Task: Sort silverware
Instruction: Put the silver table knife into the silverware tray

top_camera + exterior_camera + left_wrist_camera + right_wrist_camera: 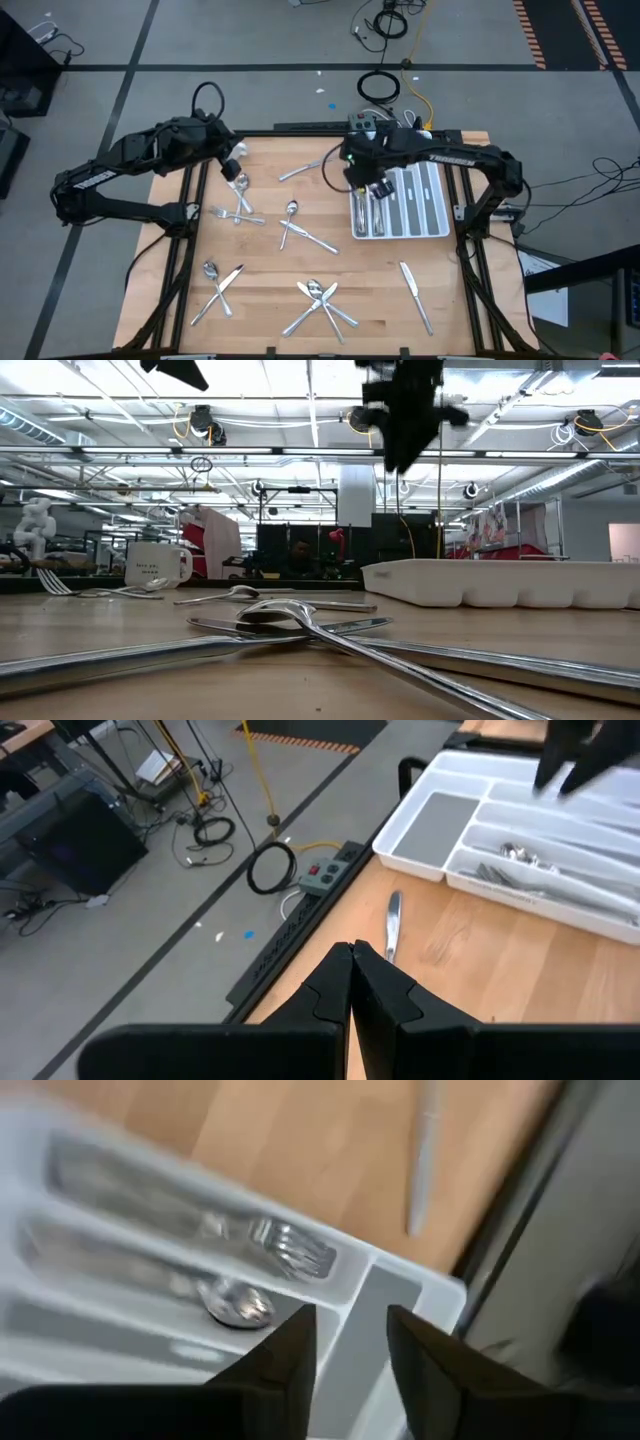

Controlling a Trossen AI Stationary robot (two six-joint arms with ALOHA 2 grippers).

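The right pincer (375, 189) is hovering over the far-left corner of the white divided tray (437, 228), its fingers (290, 1352) spread apart and holding nothing. Below it, a fork (290, 1248) and a spoon (236, 1302) are lying in neighbouring tray compartments. The left pincer (232, 168) is waiting above the counter's (370, 270) far-left part, fingers (330, 982) pressed together and empty. The rest of the silverware (318, 300) is lying scattered over the counter: crossed pieces near the front, a lone knife (416, 296) at the right, and a knife (305, 168) near the far edge.
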